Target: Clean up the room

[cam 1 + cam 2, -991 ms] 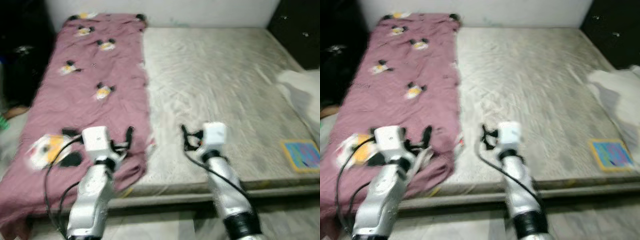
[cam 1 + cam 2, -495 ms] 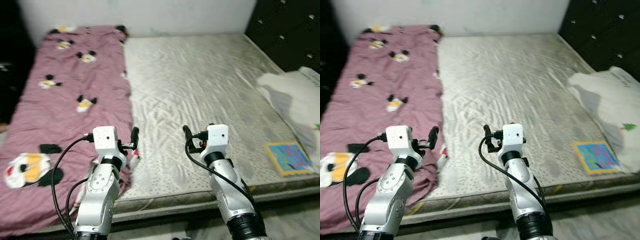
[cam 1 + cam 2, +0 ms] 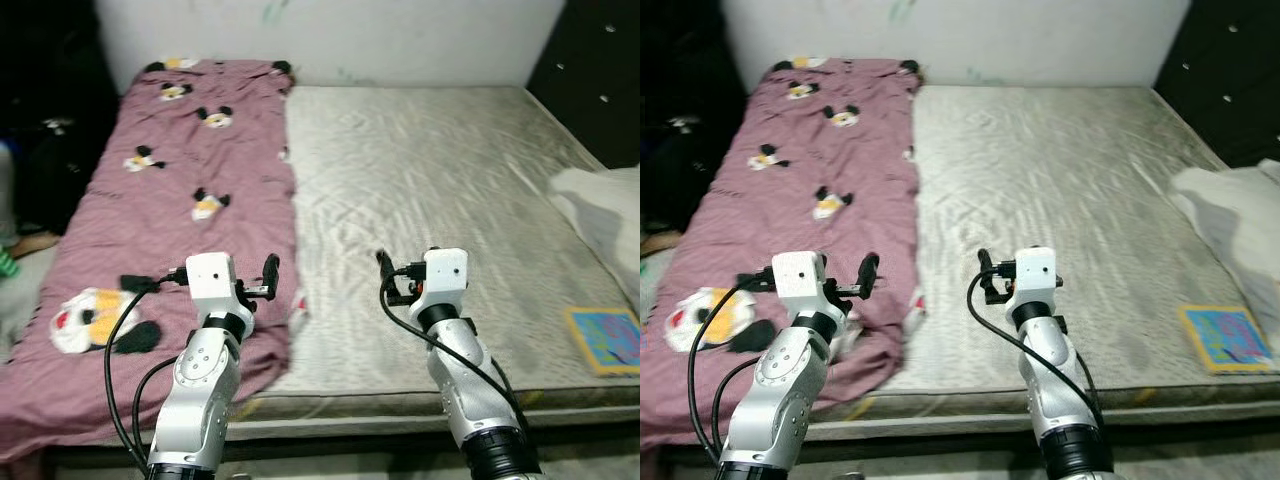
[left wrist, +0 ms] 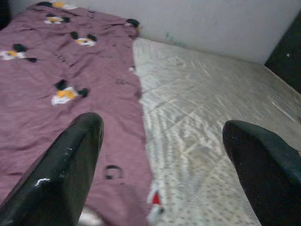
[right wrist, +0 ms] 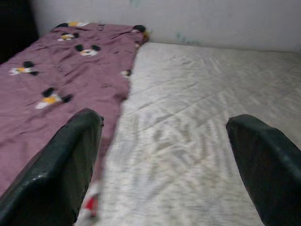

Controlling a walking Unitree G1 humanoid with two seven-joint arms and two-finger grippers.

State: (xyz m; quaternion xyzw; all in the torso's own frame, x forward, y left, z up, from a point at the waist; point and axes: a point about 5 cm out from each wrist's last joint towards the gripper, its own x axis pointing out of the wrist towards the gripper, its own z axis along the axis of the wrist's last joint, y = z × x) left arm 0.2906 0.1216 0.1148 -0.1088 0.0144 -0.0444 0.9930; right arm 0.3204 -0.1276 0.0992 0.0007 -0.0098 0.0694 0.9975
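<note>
A maroon sheet (image 3: pixel 180 170) printed with cartoon mice covers the left strip of a bare grey mattress (image 3: pixel 430 170); its near end hangs crumpled over the front edge. My left gripper (image 4: pixel 162 127) is open, held above the sheet's near right edge (image 3: pixel 262 280). My right gripper (image 5: pixel 164 122) is open too, hovering over the bare mattress near its front (image 3: pixel 392 275). Neither holds anything. At the right edge of the mattress lies a white cloth (image 3: pixel 600 205), with a flat yellow-rimmed colourful square (image 3: pixel 607 338) nearer the front.
A white wall (image 3: pixel 400 40) runs behind the bed. Dark furniture (image 3: pixel 600 70) stands at the right rear. Dark clutter (image 3: pixel 45 150) fills the floor to the left of the bed. The mattress's front edge (image 3: pixel 380 410) lies just below my arms.
The whole picture has swung sideways and back, so the camera moved. Both arms keep the same raised pose with fingers spread; nothing on the bed has shifted.
</note>
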